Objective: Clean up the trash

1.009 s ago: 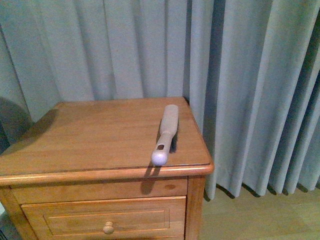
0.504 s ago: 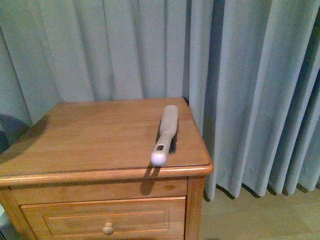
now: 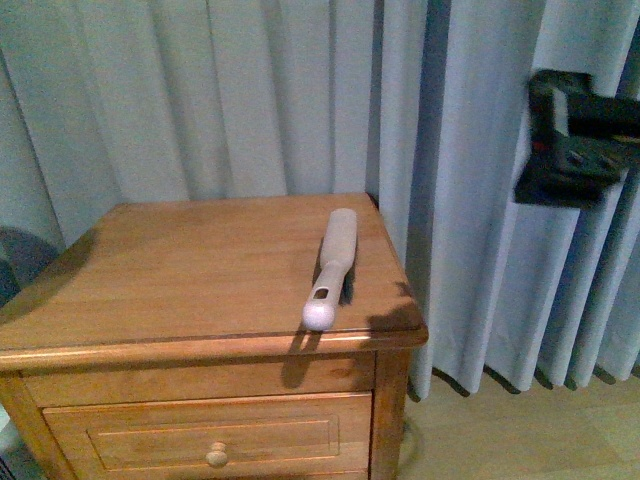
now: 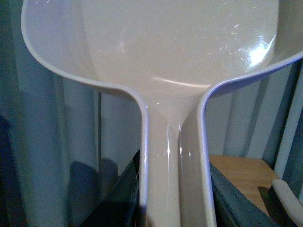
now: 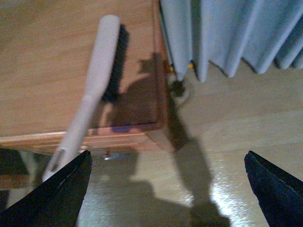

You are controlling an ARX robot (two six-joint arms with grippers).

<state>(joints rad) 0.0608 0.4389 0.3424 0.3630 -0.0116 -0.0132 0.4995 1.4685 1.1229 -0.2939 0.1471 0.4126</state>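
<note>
The right arm (image 3: 580,135) shows at the upper right of the front view as a blocky black housing, blurred, with a small red spot near its left edge. The right gripper (image 5: 166,155) has two matte black, wedge-shaped fingers (image 5: 61,194) in the lower corners of its view. The left gripper (image 4: 173,189) shows dark grey slabs along the bottom edge.
</note>
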